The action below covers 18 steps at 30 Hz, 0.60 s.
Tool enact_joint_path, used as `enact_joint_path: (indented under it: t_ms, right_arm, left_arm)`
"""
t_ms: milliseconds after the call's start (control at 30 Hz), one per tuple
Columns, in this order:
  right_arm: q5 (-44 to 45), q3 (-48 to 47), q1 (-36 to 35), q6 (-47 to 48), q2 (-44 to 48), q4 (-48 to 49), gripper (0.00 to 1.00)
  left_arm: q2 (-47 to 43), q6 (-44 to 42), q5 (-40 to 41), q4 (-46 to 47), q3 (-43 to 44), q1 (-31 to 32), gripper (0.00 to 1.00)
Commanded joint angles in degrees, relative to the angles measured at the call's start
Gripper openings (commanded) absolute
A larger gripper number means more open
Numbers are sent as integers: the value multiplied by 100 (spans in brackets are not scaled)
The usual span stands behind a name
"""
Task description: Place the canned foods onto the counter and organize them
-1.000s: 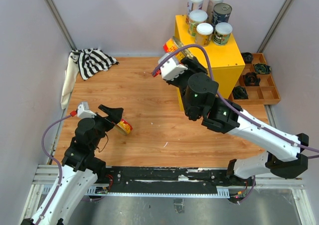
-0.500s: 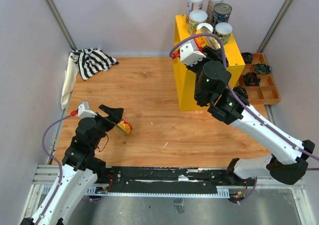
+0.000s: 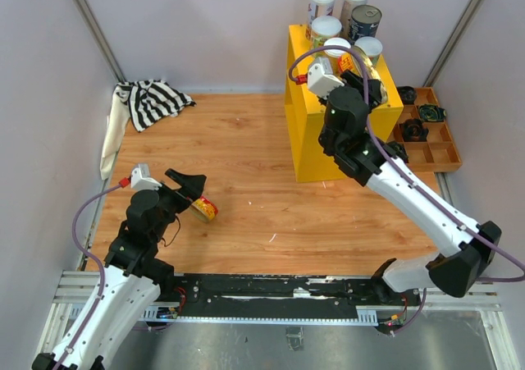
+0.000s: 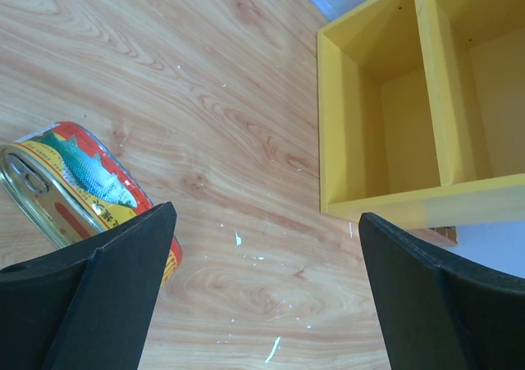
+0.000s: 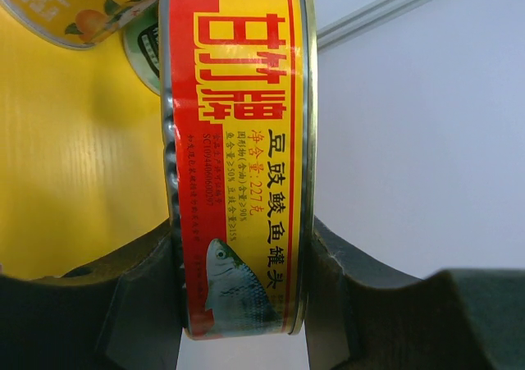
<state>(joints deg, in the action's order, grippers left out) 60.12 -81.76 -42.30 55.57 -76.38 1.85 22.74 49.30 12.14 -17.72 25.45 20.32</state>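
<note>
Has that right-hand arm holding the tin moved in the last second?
Yes. Its jaws, shut on the fish can, travelled up and rightward in the overhead view, from the yellow counter left edge to above its top, by the standing cans.

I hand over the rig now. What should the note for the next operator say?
Right gripper: shut on a fish can, at the counter top beside the cans there.
Left gripper: open, empty, by the second fish can lying on the table.
Done: six cans seem to stand on the counter.
Left: release the held can, then bring the second one.
</note>
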Motion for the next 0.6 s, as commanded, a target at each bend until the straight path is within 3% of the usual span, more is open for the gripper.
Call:
enact_joint_path:
  t_ms: [0,333,567]
  right_arm:
    - [146,-128,220,114,-275,553,1]
    - [316,-372,426,-67,-798,344,26]
    - [266,-783,434,-725,-940,-484,65]
  left_arm:
    - [28,-116,-54,251,48,-46,98]
    - [21,-210,-78,242,66,-53,98]
    - [36,-287,-80,225,135,-49,98]
